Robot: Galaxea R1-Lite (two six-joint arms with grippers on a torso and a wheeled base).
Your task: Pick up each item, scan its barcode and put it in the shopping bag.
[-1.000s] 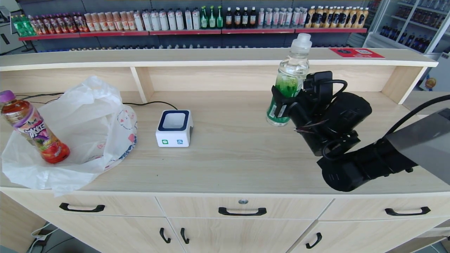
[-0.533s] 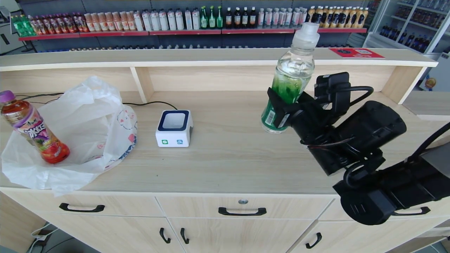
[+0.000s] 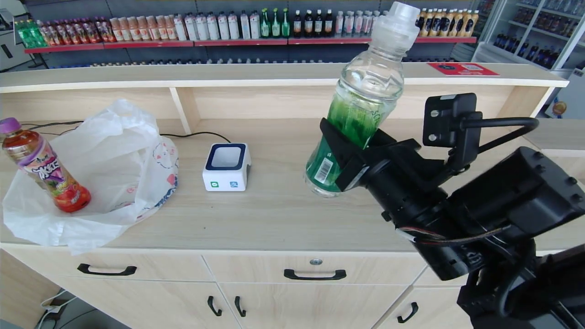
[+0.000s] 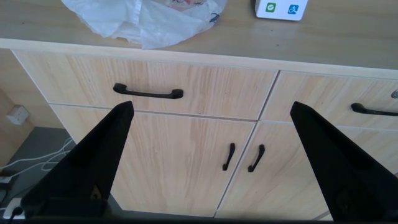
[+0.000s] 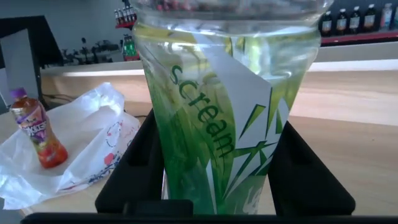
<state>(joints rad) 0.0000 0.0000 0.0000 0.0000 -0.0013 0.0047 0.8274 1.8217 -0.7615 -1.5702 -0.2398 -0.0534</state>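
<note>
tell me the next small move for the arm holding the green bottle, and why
Probably swing the green bottle left over the scanner, barcode facing it: the right gripper holds it clear of the counter, well right of the scanner.

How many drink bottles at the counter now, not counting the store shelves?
2. A green bottle held off the counter in the right end effector; a red bottle on the white bag at left. The bag may hide more.

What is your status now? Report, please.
Right gripper shut on green bottle, held tilted above counter. Left gripper open, low before the drawers. Nothing stands between bottle and scanner.
</note>
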